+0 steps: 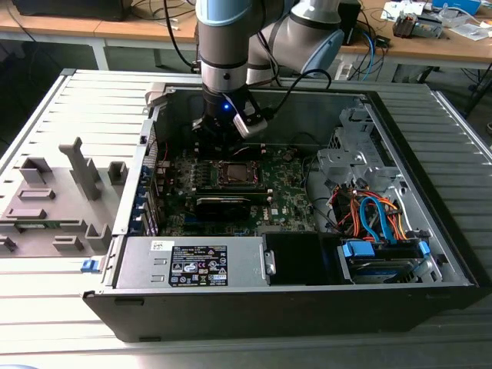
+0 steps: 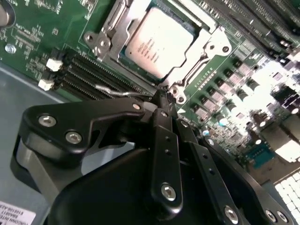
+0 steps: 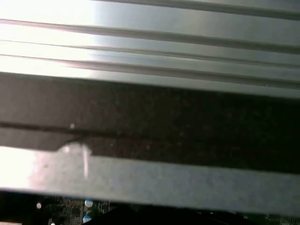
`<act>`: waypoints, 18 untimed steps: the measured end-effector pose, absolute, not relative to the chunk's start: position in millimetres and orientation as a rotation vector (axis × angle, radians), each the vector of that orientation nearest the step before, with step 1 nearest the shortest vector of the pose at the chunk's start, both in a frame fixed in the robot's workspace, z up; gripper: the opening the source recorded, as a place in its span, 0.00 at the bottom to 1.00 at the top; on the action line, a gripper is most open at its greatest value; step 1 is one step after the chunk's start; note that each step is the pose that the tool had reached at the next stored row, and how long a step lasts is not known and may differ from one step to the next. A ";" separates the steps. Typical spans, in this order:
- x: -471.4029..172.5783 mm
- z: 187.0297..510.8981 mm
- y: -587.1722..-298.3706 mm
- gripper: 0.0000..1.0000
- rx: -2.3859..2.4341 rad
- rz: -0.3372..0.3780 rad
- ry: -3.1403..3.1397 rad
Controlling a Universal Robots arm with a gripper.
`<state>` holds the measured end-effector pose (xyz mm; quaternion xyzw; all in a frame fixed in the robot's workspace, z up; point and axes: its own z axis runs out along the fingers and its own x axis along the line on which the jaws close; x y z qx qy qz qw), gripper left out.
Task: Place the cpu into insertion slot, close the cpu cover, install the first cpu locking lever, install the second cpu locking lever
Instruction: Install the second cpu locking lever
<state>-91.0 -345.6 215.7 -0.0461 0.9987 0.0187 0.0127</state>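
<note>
Fingers of the gripper are drawn together with hardly a gap, their tips down at one corner of the cpu cover. A thin locking lever runs up to them; whether they pinch it I cannot tell. The cpu lies flat, metal top up, in the insertion slot, framed by the lowered cover. Being square, it has no long axis; its edges run parallel to the green board. In the exterior view the arm comes down at the slot's far side, inside the open computer case.
</note>
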 end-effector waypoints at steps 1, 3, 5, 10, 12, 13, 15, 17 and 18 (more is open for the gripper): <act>-91.0 215.7 -345.9 0.11 -0.144 0.077 3.111; -91.0 215.7 -347.2 0.11 -0.143 0.106 3.110; -91.0 215.7 -350.9 0.11 -0.143 0.109 3.109; -90.2 214.8 -352.6 0.11 -0.157 0.111 3.109; -90.1 214.2 -352.6 0.11 -0.161 0.118 3.108; -90.1 214.1 -352.6 0.11 -0.162 0.123 3.108; -90.1 213.8 -352.5 0.11 -0.162 0.127 3.108; -90.1 213.6 -352.6 0.11 -0.163 0.127 3.108; -89.6 213.5 -352.6 0.11 -0.164 0.127 3.108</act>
